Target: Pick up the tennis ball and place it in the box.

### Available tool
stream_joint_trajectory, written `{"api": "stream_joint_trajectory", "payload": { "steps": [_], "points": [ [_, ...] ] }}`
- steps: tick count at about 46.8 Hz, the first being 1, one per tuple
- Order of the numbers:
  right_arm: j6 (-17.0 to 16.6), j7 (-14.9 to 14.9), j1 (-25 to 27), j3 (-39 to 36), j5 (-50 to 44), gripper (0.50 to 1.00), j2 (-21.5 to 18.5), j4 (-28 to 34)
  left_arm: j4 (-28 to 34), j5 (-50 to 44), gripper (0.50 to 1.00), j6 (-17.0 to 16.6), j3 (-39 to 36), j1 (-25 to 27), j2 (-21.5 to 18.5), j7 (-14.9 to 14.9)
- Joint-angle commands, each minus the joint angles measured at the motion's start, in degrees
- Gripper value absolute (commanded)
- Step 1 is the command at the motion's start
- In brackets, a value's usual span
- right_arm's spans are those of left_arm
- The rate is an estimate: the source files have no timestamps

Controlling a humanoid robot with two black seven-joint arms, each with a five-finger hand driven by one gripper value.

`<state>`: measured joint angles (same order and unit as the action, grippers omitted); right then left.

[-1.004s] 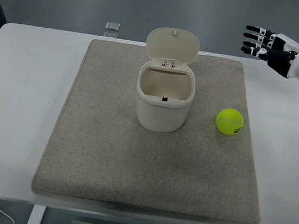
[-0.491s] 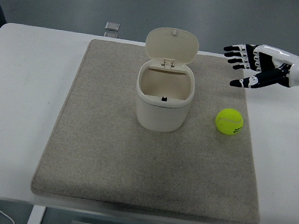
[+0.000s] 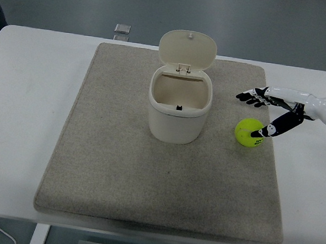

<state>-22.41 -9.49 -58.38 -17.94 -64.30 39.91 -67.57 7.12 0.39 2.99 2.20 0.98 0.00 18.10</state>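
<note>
Hand over ball, nothing grabbed.
We've got our right hand (image 3: 271, 111) hovering at the tennis ball (image 3: 249, 133), fingers (image 3: 250, 97) spread, thumb tip across its right side; ball's on the grey mat (image 3: 109, 169), just right of the lidded box (image 3: 178, 106), lid up.

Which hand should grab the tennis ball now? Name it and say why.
Right. The right hand is already at the tennis ball, fingers spread above it and thumb alongside. No left hand is in view. The box stands open just left of the ball.
</note>
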Motion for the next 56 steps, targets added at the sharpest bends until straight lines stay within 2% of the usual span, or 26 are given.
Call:
{"api": "stream_joint_trajectory", "payload": {
  "steps": [1,26,29,35,38,42,51,56],
  "points": [
    [2.10,0.00,0.20,1.42,-1.09,0.928,-0.18,-0.37,0.00,-0.04,0.992,0.00,0.00,-0.01,0.00,0.00],
    [8.52,0.00,3.10,2.83,-6.80,0.909,-1.15,-0.63,0.00,0.05,0.992,0.00,0.00,-0.01,0.00,0.00],
    [9.48,-0.09,3.19,3.70,-7.07,0.881,-1.06,-0.63,0.00,-0.04,0.992,0.00,0.00,-0.01,0.00,0.00],
    [10.89,-0.09,3.10,4.58,-7.15,0.789,-1.06,-0.63,0.00,0.05,0.990,0.00,0.00,-0.01,0.00,0.00],
    [10.98,-0.18,3.10,4.58,-7.16,0.717,-1.06,-0.63,0.00,0.05,0.992,0.00,0.00,-0.01,0.00,0.00],
    [11.15,-0.27,3.10,4.58,-7.24,0.660,-1.06,-0.63,0.00,0.05,0.992,0.00,0.00,-0.01,0.00,0.00],
    [11.42,-0.27,3.10,4.58,-7.33,0.554,-1.06,-0.63,0.00,0.05,0.992,0.00,0.00,-0.01,0.00,0.00],
    [11.42,-0.18,3.10,4.67,-7.33,0.523,-1.06,-0.63,0.00,-0.04,0.992,0.00,0.00,-0.01,0.00,0.00]
  ]
}}
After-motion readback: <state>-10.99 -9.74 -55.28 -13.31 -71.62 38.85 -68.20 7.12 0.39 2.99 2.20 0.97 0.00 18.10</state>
